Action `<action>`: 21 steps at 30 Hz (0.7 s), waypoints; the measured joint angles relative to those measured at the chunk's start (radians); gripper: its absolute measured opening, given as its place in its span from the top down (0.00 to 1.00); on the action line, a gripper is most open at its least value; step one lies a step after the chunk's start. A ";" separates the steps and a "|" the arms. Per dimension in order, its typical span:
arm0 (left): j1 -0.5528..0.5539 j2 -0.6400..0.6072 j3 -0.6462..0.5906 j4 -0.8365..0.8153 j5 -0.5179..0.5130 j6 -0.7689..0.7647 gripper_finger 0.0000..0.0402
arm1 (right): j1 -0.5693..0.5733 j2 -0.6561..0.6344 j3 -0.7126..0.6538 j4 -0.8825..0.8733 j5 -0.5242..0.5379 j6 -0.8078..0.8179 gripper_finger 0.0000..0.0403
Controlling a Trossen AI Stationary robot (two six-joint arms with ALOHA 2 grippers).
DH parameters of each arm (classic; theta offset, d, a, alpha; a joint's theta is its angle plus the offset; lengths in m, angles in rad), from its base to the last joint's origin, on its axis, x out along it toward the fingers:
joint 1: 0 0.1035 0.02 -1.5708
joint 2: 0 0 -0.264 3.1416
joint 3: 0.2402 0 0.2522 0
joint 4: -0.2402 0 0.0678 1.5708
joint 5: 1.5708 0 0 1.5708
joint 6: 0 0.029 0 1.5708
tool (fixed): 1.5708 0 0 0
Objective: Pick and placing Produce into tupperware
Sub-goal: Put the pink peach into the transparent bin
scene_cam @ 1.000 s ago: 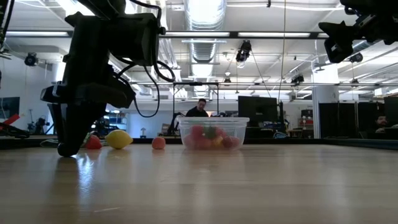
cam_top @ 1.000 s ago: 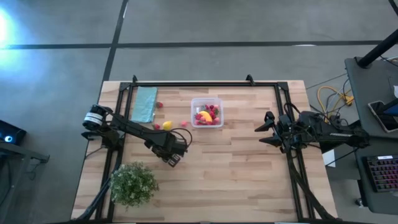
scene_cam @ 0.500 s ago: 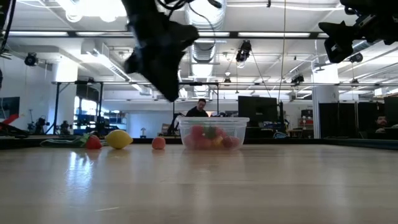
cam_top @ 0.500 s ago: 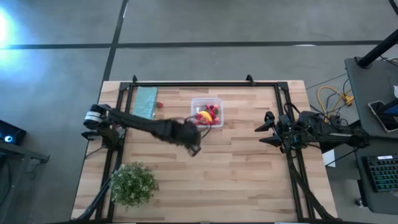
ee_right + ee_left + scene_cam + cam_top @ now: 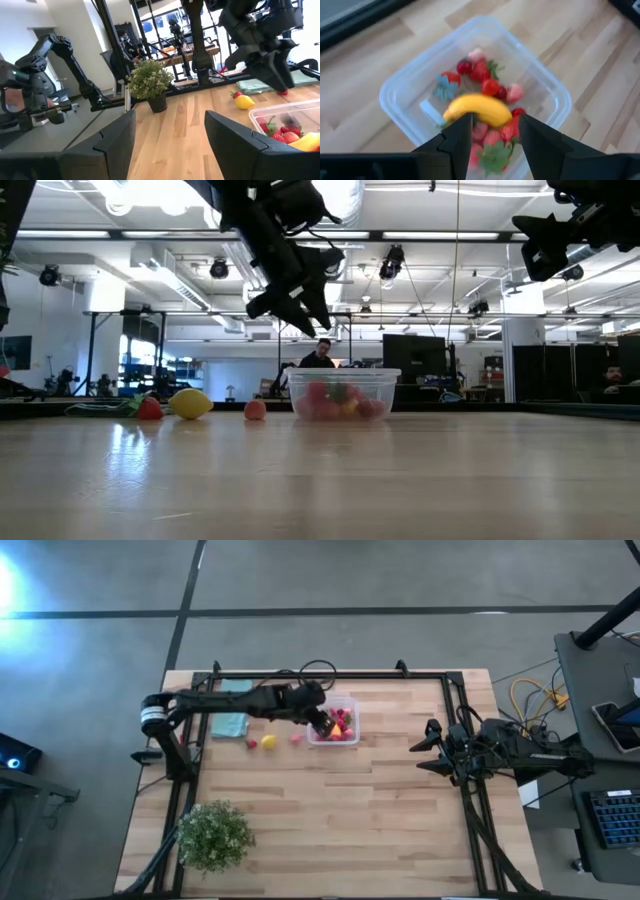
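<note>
The tupperware (image 5: 332, 720) (image 5: 344, 394) is a clear square box on the far middle of the table. It holds a yellow banana (image 5: 478, 109) and several red and pink berries (image 5: 481, 71). My left gripper (image 5: 324, 724) (image 5: 495, 125) hovers open above the box, fingers pointing down, with nothing between them. A lemon (image 5: 268, 742) (image 5: 191, 403), a red berry (image 5: 250, 743) and a pink piece (image 5: 296, 739) lie on the table left of the box. My right gripper (image 5: 425, 748) (image 5: 170, 135) waits open, raised at the table's right side.
A teal cloth (image 5: 232, 710) lies flat near the far left corner. A green leafy bush (image 5: 214, 835) (image 5: 149, 80) stands at the near left corner. A black frame (image 5: 330, 673) runs along the table's far edge and sides. Bare wood spreads across the middle and near side.
My left gripper has risen from the table top at the near left, by the bush, and swung toward the far edge and the right. It now stands above the tupperware. The fruits on the table and the box have kept their places.
</note>
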 joint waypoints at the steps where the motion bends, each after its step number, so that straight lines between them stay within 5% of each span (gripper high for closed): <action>1: 0.003 0.000 0.000 0.010 0.001 0.014 0.63 | 0.000 0.000 0.000 0.000 0.000 0.000 0.43; 6: 0.003 -0.002 -0.001 -0.068 0.026 0.028 0.61 | 0.000 0.000 0.000 0.000 0.000 0.000 0.43; 12: -0.034 -0.010 -0.019 -0.417 0.065 0.100 0.61 | 0.000 0.000 0.000 0.000 0.000 0.000 0.43; 21: -0.110 0.039 -0.055 -0.386 0.071 0.419 0.61 | 0.000 0.000 0.000 0.000 0.000 0.000 0.43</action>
